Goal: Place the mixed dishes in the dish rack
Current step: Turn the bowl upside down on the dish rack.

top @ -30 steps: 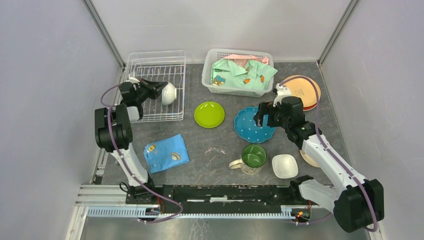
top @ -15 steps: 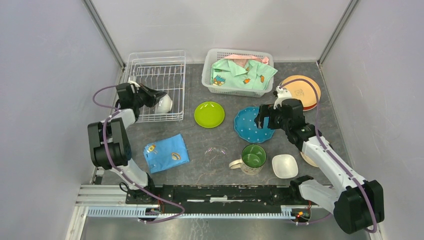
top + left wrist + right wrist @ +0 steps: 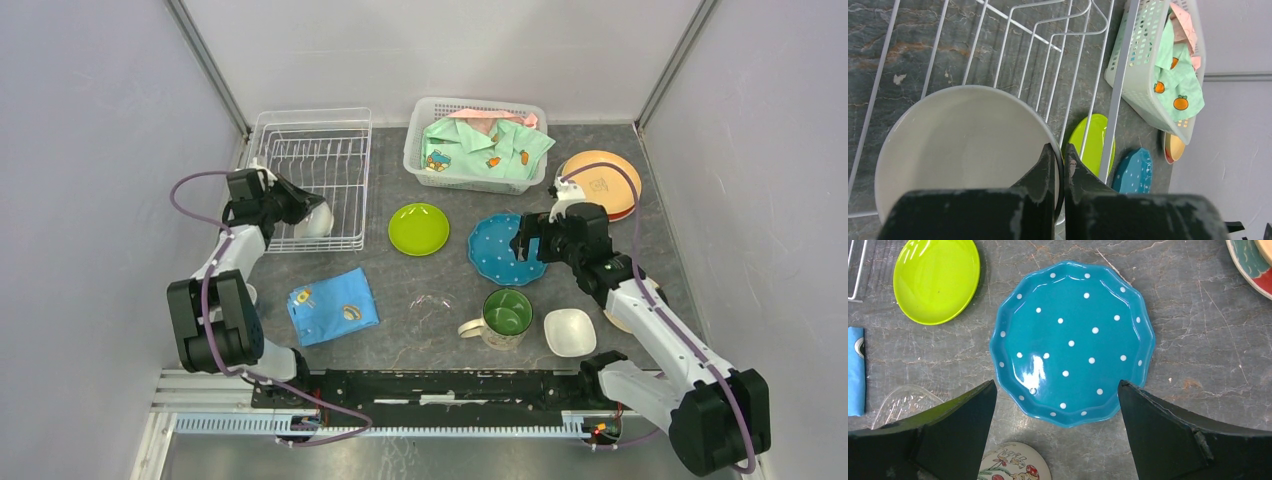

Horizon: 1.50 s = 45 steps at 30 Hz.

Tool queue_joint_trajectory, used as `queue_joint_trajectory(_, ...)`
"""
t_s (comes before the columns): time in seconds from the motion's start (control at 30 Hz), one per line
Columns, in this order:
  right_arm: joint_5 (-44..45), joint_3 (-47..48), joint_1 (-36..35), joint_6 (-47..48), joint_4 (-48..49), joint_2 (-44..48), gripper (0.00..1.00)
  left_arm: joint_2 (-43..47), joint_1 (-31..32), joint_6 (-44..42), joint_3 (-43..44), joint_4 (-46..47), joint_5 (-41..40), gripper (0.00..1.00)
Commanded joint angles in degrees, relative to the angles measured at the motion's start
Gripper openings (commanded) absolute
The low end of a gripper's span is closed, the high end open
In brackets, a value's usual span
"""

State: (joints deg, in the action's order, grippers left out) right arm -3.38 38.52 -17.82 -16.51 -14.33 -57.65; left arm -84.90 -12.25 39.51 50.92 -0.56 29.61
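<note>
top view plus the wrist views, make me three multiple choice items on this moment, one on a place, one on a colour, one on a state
1. What lies directly under the right claw?
A. lime-green plate
B. blue dotted plate
C. folded blue cloth

2. What colour is the inside of the mug?
A. green
B. red
C. white

3. How does the left claw stand?
A. wide open
B. shut on nothing
C. shut on the rim of the white bowl

Answers:
1 B, the right wrist view shows the dotted plate framed by the open claw.
2 A, the top view looks into its green lining.
3 C, the left wrist view shows the claw pinching the bowl's rim.
</note>
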Motion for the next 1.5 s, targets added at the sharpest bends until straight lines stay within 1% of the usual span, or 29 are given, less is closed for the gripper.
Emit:
queue_joint_trajectory(0.0, 0.0, -0.8, 0.3, -0.3, 2.2, 1.4, 0.98, 3.7, -0.1, -1.6, -0.4, 1.3, -0.2, 0.02)
queue_joint_trajectory(0.13, 0.2, -1.2, 0.3, -0.2, 2.1, 1.7, 0.98, 1.4, -0.1, 3.2, 3.3, 5.9, 5.1, 0.02)
queue_joint_trajectory(0.27, 0.3, -1.6, 0.3, 0.0, 2.5, 2.1, 0.98, -1.0, 0.0, 10.0, 4.5, 13.2, 9.9, 0.02)
queue_joint_trajectory(0.43, 0.7, -1.1, 0.3, 0.8, 1.8, 1.3, 0.98, -6.4, 0.0, 13.8, 5.9, 17.8, 15.0, 0.02)
queue_joint_trajectory(0.63, 0.7, -0.8, 0.3, 0.0, 2.2, 1.5, 0.98, -9.4, 0.1, 16.6, 6.7, 21.4, 17.2, 0.02)
queue_joint_trajectory(0.83, 0.2, -1.2, 0.3, -0.5, 2.4, 1.2, 0.98, -12.6, 0.1, 22.9, 7.3, 27.4, 19.1, 0.02)
queue_joint_trajectory(1.0, 0.6, -1.3, 0.4, -0.3, 2.4, 1.4, 0.98, -14.3, 0.2, 24.2, 7.5, 29.0, 18.9, 0.02)
queue_joint_trajectory(1.13, 0.5, -1.3, 0.2, -0.4, 2.7, 1.1, 0.98, -15.5, 0.6, 28.9, 5.9, 35.3, 19.5, 0.02)
queue_joint_trajectory(1.33, 0.4, -1.3, 0.2, -0.4, 2.7, 0.7, 0.98, -17.5, 1.0, 32.0, 4.6, 39.1, 20.1, 0.02)
queue_joint_trajectory(1.47, 1.0, -1.0, 0.3, 0.2, 2.4, 0.7, 0.98, -18.0, 1.1, 32.9, 4.1, 39.8, 20.0, 0.02)
